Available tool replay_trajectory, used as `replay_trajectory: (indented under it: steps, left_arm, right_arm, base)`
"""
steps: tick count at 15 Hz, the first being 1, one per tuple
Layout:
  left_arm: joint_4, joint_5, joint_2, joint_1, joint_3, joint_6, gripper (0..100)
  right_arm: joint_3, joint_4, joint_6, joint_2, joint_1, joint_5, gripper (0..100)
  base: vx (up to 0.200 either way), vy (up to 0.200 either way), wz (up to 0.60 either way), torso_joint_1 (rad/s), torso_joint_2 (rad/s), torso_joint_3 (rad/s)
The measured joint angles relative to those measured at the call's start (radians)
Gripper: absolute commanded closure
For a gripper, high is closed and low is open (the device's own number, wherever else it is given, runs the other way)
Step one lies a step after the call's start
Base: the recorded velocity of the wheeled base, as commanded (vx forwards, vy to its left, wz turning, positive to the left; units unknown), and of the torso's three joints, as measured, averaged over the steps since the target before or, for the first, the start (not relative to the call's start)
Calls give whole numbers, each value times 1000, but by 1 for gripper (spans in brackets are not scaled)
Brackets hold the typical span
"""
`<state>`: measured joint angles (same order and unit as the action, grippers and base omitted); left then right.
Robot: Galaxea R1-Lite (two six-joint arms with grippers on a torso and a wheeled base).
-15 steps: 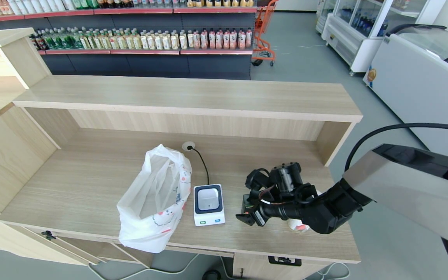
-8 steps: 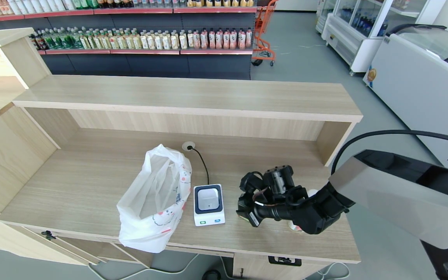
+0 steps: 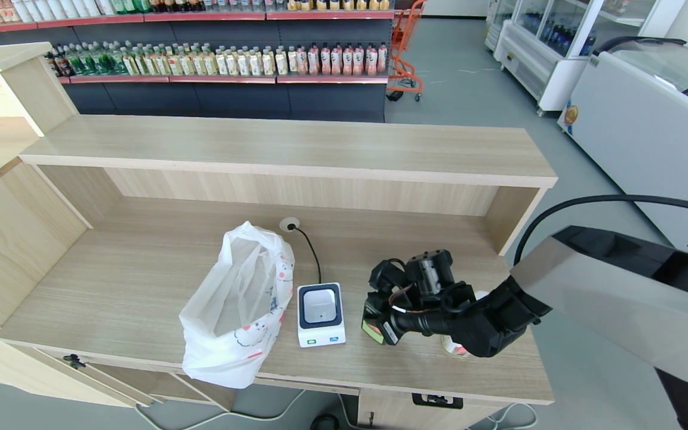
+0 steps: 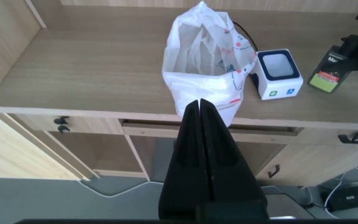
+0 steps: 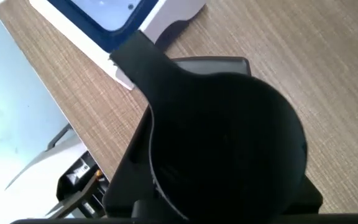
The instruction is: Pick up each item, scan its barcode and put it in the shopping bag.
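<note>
Head view is showing a wooden table [image 3: 141, 269] before bottle shelves [image 3: 218, 60]; right end effector [image 3: 381, 324] is clamping a dark item [image 3: 372, 332], long axis tilting, label facing up, the scanner [image 3: 320, 313] beside it.

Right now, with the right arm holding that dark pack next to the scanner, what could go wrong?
1. The dark green-labelled pack in the right tool hangs low beside the white cube scanner; swinging across could bump it.
2. A white container sits under that forearm and could get tipped.
3. The thin white plastic bag sags over the front edge of the pale wooden counter; a dropped pack might pull it off.
</note>
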<state>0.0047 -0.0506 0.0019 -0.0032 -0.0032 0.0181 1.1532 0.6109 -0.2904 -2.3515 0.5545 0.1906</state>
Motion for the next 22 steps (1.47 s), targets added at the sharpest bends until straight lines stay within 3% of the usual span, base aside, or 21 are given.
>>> replay_trajectory:
  steps: [4, 12, 19, 22]
  left_arm:
    - [0, 0, 0, 0, 0, 0, 100]
    - [0, 0, 0, 0, 0, 0, 100]
    - [0, 0, 0, 0, 0, 0, 100]
    - [0, 0, 0, 0, 0, 0, 100]
  right_arm:
    - [4, 1, 203, 107, 11, 56, 100]
    - [-6, -10, 425, 351, 9, 54, 100]
    - [-121, -18, 447, 603, -153, 56, 100]
    - [-202, 17, 314, 760, -174, 66, 100]
  base:
    - [0, 0, 0, 0, 0, 0]
    - [0, 0, 0, 0, 0, 0]
    - [0, 0, 0, 0, 0, 0]
    - [0, 0, 0, 0, 0, 0]
